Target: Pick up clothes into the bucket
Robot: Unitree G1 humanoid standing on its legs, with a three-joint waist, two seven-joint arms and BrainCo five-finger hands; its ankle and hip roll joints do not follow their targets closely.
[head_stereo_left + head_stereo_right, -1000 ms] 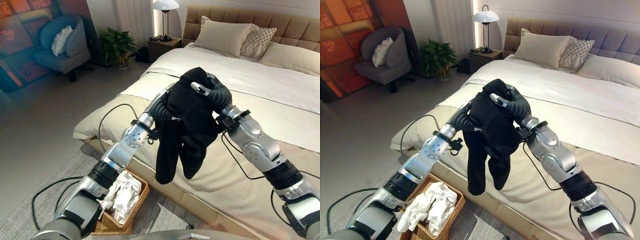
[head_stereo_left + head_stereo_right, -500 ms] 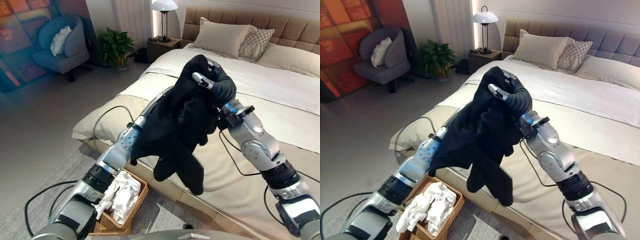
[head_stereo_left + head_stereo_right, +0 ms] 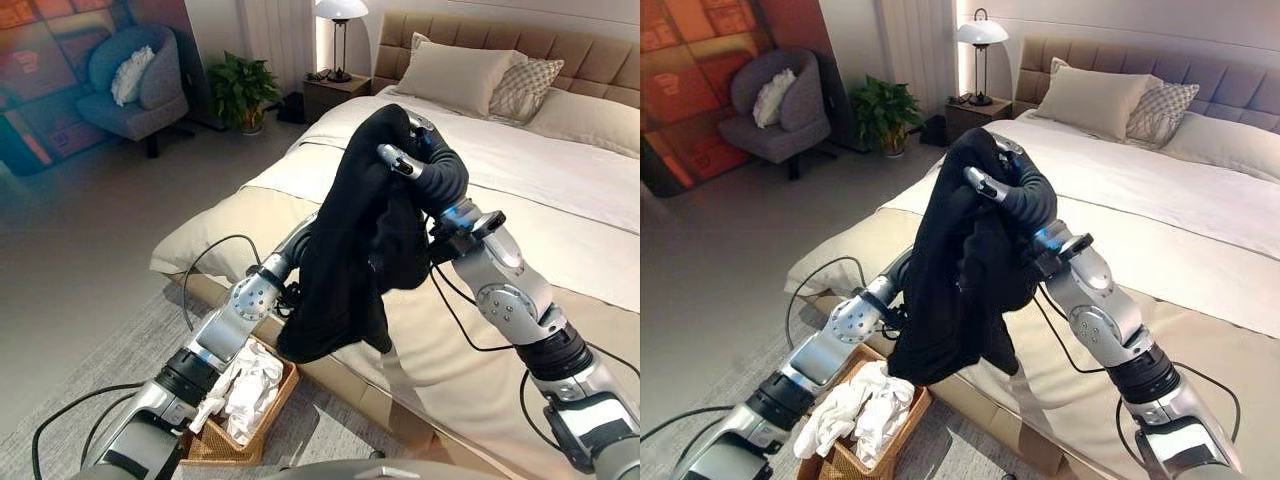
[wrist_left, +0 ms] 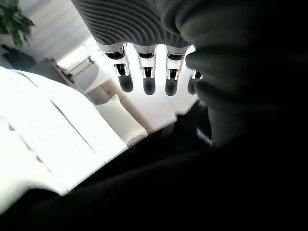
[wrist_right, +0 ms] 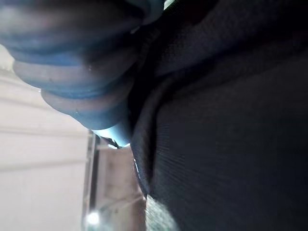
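Beside the bed (image 3: 560, 190), our right hand (image 3: 420, 160) clenches the black garment (image 3: 355, 240) hanging lengthwise above the basket (image 3: 275, 400); left hand (image 4: 144, 72) grip unclear under cloth.

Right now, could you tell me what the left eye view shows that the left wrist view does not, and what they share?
The left eye view alone shows the right robot hand raised above the bed, curled round the top of the black garment, which hangs down over the woven basket holding white clothes. It also shows the armchair.

The left wrist view alone shows the left robot hand with straight fingers reaching past the dark cloth.

Both show the black garment, the bed and its pillows.
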